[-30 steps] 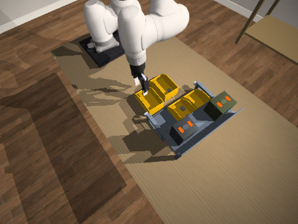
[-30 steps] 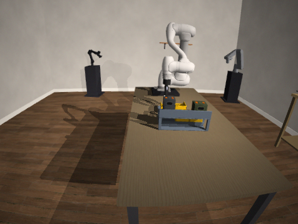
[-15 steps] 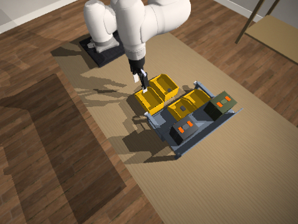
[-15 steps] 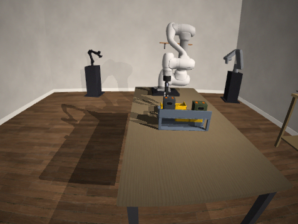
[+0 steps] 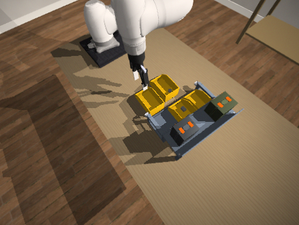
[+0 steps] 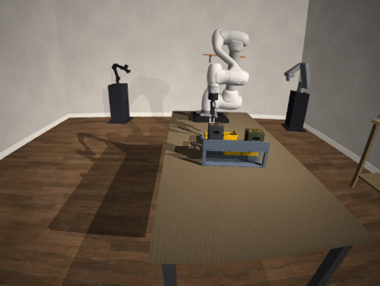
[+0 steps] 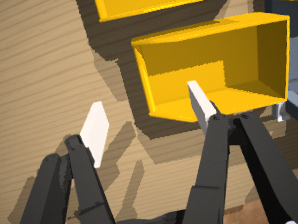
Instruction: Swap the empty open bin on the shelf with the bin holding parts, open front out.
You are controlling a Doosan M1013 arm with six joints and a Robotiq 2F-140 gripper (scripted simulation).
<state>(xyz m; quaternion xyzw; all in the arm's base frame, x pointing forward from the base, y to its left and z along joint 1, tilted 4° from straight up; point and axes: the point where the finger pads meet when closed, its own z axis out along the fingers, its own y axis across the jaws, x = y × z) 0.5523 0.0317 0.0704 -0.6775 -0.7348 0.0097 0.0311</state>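
Holding jaws about half apart and gripping nothing, with the gripper (image 7: 148,117) hanging low over the table (image 5: 220,176), toward the short edge where the arm's base plate (image 5: 97,60) is standing. Hovering clear above one side wall of the empty bin (image 7: 220,50): holding one white pad (image 7: 201,102) above the yellow cavity, leaving the other pad (image 7: 96,132) outside over bare table top, neither pad plainly pressing on the wall. Sitting upright on the table, that empty bin (image 5: 150,100), just beside the end of the grey shelf (image 5: 179,154) that is facing the base. Lying just beside it, on the side nearer the far long edge in the top view, the bin with the parts (image 5: 164,85), showing one small grey part (image 5: 169,90) on its floor. Carrying two more yellow bins, a dark box (image 5: 183,130) and a green box (image 5: 220,105), the shelf, standing well in from every table corner.
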